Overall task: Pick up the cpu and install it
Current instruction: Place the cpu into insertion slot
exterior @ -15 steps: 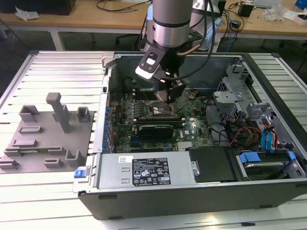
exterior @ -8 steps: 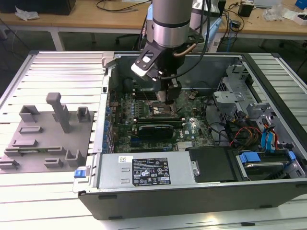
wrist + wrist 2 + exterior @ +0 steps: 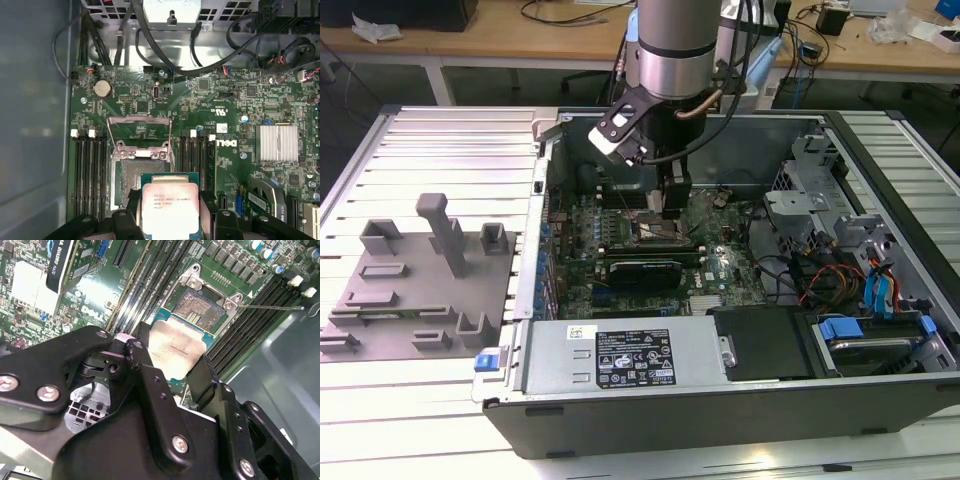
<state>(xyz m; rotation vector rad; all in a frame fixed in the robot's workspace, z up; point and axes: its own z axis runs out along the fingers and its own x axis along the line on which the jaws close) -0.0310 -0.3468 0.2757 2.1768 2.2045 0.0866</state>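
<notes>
The cpu [image 3: 169, 207] is showing as a flat square chip with a silvery-grey metal lid carrying faint print, set on a thin green rim. In both wrist views the gripper [image 3: 170, 216] is clamping it, with its black fingers [image 3: 132, 206] pressing in on two opposite edges. The chip is hanging level over one side of the open socket [image 3: 134, 182], overlapping the socket's edge rather than sitting square in it. Whether it is touching the socket is hard to tell. In the first wrist view the picture's edge is cutting off the chip's near side.

The load plate [image 3: 139, 131] is standing raised on the socket's far side. Memory slots [image 3: 90, 170] are running along both flanks, just beside the fingers. In the exterior view the gripper [image 3: 672, 205] is reaching down to the motherboard [image 3: 620, 280] inside the computer case [image 3: 720, 410], well apart from the case walls.
</notes>
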